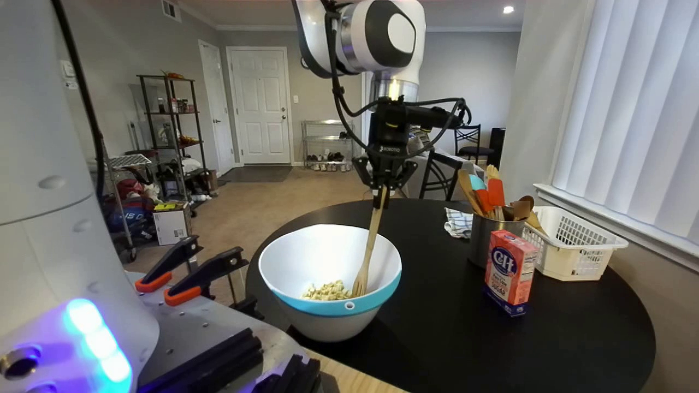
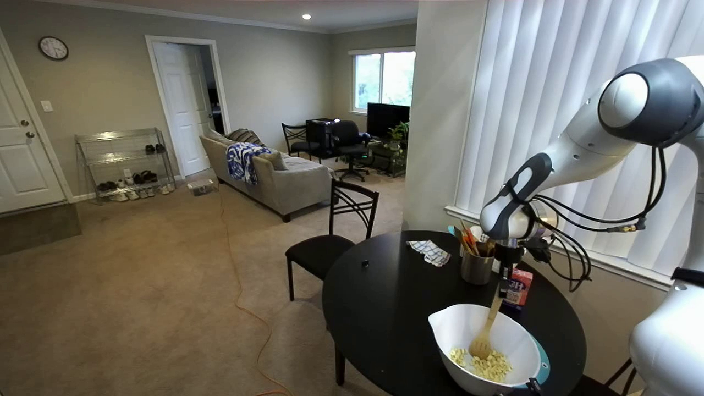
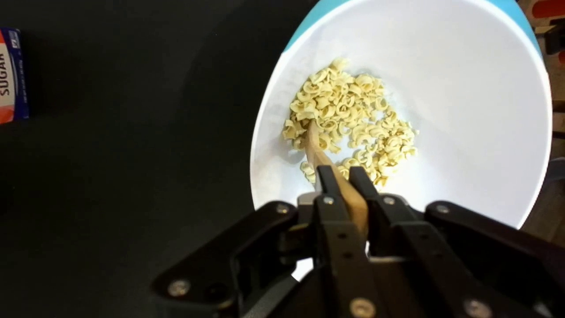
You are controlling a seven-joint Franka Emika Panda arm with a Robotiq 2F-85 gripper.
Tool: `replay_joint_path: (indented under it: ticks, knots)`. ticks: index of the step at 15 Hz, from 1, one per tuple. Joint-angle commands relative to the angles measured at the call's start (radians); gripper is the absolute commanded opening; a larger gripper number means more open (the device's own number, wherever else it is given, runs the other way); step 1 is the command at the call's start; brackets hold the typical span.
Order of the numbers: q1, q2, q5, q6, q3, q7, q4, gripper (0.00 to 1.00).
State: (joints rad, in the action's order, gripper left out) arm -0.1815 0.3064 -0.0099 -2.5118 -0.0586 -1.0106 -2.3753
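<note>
Our end effector [image 3: 343,179] pinches the wooden spoon [image 1: 371,240], its head among the pasta [image 3: 329,97] in the bowl [image 1: 322,309] on the table [image 1: 431,338]. We judge the stirring underway but unfinished: the pasta lies unevenly gathered, the spoon not yet released.

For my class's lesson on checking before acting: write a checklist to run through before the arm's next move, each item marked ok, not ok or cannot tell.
1. Hand closed on the spoon: ok.
2. Spoon reaching into the pasta in the bowl: ok.
3. Bowl upright on the table: ok.
4. Sugar standing apart from the bowl: ok.
5. Spoon upright: not ok, it leans.
6. Grip firm enough: cannot tell, force does not show.
</note>
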Motion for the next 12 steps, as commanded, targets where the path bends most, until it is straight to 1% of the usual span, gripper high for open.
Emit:
replay_joint_path:
  ticks: [1, 5, 10, 12]
  knots:
    - [-0.015, -0.023, -0.05, 0.035, -0.01, -0.013, -0.037, 0.05]
    - [-0.025, -0.027, -0.069, 0.115, -0.009, -0.068, -0.032, 0.05]
    - [-0.029, -0.027, -0.034, 0.179, 0.007, -0.138, -0.031, 0.05]
    - [-0.029, -0.028, 0.003, 0.189, 0.028, -0.161, -0.031, 0.05]
